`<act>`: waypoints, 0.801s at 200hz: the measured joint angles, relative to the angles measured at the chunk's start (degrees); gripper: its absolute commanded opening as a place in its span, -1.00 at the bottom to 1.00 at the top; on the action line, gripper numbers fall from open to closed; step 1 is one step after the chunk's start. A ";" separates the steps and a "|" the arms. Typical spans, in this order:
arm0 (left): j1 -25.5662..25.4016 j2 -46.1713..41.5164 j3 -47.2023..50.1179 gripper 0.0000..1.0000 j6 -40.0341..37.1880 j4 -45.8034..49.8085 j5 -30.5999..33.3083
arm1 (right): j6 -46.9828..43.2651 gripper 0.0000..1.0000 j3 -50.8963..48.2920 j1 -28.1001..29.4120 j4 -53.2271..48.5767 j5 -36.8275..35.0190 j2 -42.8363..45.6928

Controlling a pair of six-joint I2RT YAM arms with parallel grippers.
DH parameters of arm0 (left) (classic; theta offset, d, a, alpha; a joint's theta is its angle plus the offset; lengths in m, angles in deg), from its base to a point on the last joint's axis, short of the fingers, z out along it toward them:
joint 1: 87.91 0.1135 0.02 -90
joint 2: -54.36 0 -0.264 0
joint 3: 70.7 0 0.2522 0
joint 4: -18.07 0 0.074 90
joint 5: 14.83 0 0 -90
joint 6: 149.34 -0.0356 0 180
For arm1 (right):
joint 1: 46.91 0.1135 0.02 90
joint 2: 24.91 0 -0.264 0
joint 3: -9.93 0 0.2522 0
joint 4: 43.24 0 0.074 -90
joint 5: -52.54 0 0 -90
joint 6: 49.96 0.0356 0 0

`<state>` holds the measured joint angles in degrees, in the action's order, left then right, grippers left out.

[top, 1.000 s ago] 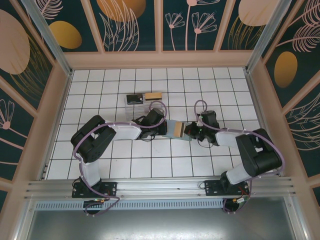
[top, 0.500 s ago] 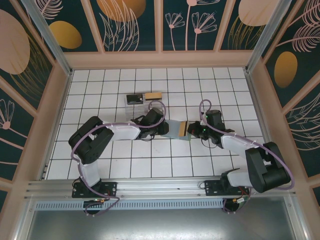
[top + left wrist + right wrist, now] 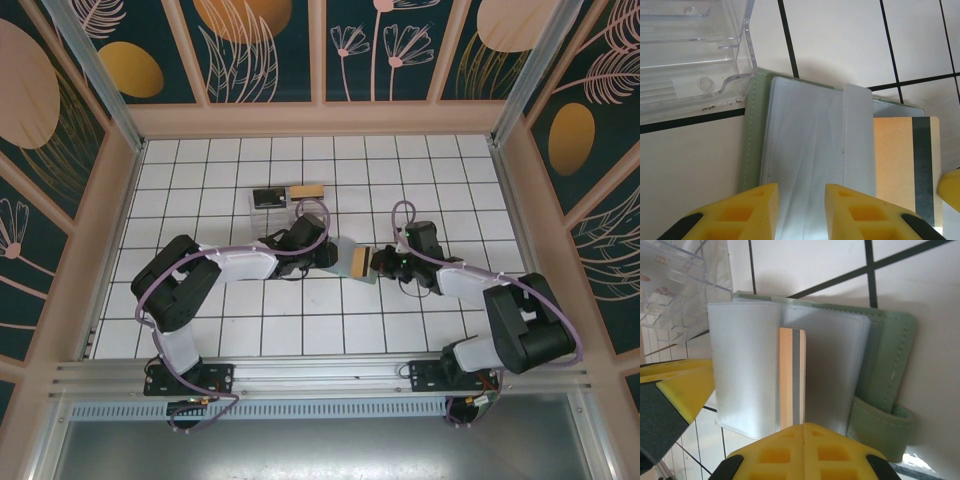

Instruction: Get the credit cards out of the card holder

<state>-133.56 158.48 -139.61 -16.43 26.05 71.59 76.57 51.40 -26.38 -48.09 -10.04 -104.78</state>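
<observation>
My right tool [image 3: 381, 266] is clamped shut on the credit card [image 3: 791, 375], which sticks out at the card holder's [image 3: 805, 145] 3 o'clock side. My left tool [image 3: 801, 200] straddles the clear sleeve with its jaws slightly apart. With so loose a hold-down, I judge that pulling could drag the holder along.

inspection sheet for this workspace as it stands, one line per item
surface: white tiled table, nothing spilled seen
job's things: grey-green soft card holder lying open; tan-gold striped card partly out of its clear sleeve; second tan card farther back
clutter: clear plastic box at the holder's corner
claws: left claw open over the sleeve; right claw shut on the striped card
cables: purple cables looped along both arms
surroundings: teal leaf-patterned wall panels in wooden frames
</observation>
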 measured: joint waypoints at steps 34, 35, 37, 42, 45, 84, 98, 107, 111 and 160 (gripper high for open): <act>0.00 0.57 0.15 -0.42 0.00 -0.02 -0.22 | 0.72 -0.68 0.02 0.46 1.70 1.03 -0.72; 0.00 0.61 0.15 -0.42 0.00 -0.02 -0.22 | 0.76 -0.68 0.04 0.48 1.70 1.03 -0.72; 0.00 0.66 0.15 -0.42 0.00 -0.02 -0.24 | 0.85 -0.67 0.04 0.48 1.75 1.05 -0.72; 0.00 0.74 0.20 -0.43 0.00 -0.02 -0.28 | 0.98 -0.66 0.04 0.57 1.81 1.18 -0.72; 0.00 0.76 0.22 -0.44 0.00 -0.02 -0.33 | 0.90 -0.65 0.07 0.59 1.86 1.18 -0.72; 0.00 1.01 0.48 -0.44 0.00 -0.02 -0.39 | 1.11 -0.63 0.57 1.03 2.51 1.18 -1.31; 0.00 1.05 0.48 -0.44 0.00 -0.02 -0.39 | 1.11 -0.63 0.92 1.25 2.69 1.18 -1.99; 0.00 1.05 0.50 -0.44 0.00 -0.04 -0.39 | 1.14 -0.63 1.14 1.42 2.75 1.18 -2.47; 0.00 1.05 0.52 -0.44 0.00 -0.02 -0.39 | 1.14 -0.62 1.20 1.53 2.78 1.18 -2.67; 0.00 1.05 0.52 -0.45 0.00 -0.02 -0.39 | 1.42 -0.88 1.99 2.45 2.86 0.94 -3.85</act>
<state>-133.56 159.53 -139.09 -16.43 26.03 71.20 77.99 53.39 -23.93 -45.23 -9.10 -108.63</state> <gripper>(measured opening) 0.279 0.118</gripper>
